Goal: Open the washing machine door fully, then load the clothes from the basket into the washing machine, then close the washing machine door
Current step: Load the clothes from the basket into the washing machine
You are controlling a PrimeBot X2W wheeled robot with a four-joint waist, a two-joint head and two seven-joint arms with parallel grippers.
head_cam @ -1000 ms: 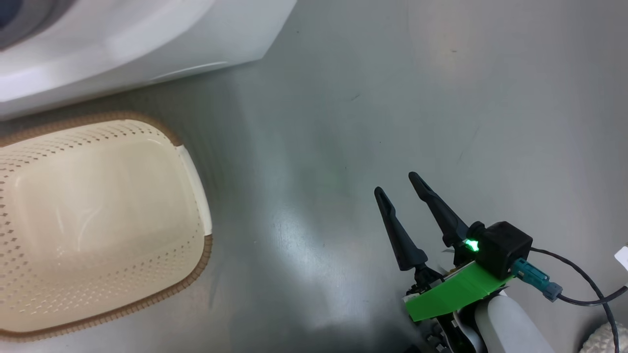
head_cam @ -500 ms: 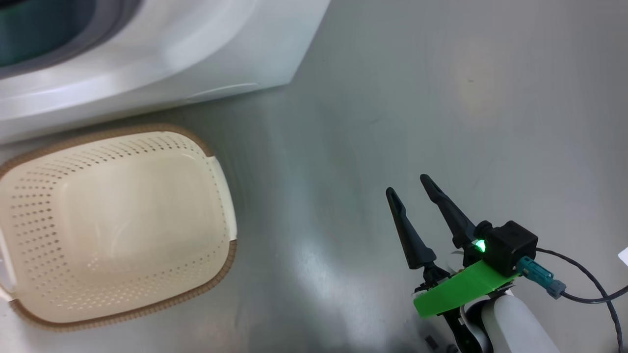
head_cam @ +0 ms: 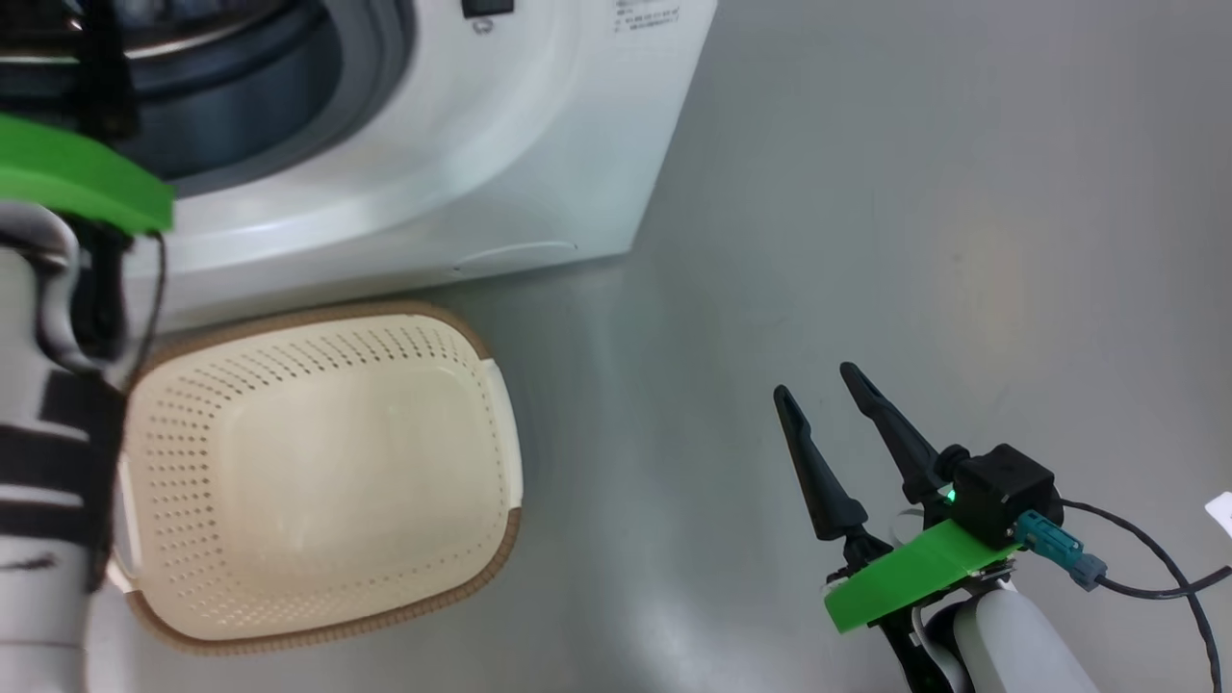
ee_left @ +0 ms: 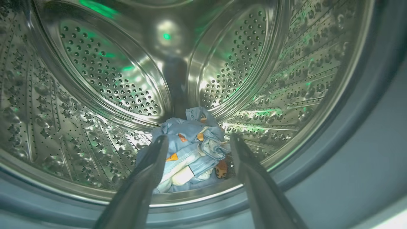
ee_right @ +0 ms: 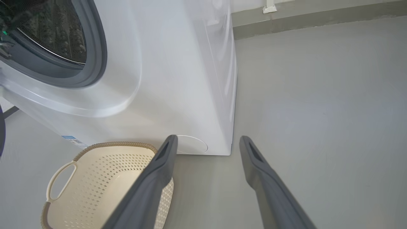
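The washing machine point(head_cam: 481, 144) stands at the upper left with its mouth uncovered; its door is out of view. My left gripper point(ee_left: 199, 137) reaches into the steel drum point(ee_left: 105, 76), open, fingers apart above the clothes point(ee_left: 190, 149). These lie as a light blue printed bundle on the drum floor, not gripped. The cream basket point(head_cam: 192, 539) sits on the floor before the machine with nothing in it. My right gripper point(head_cam: 815, 381) hovers open over bare floor to the right of the basket, holding nothing. The right wrist view shows the basket point(ee_right: 105, 178) and the machine point(ee_right: 178, 79) ahead of that gripper point(ee_right: 208, 139).
Grey floor spreads to the right of the machine. A round filter cap point(ee_right: 192, 144) and a small blue label point(ee_right: 68, 137) sit low on the machine's front. My left forearm point(head_cam: 48, 462) crosses the basket's left side. A cable point(head_cam: 1145, 577) trails from the right wrist.
The head camera has shifted, bringing the machine's mouth and my left arm into the picture. The right gripper has risen a little, still open.
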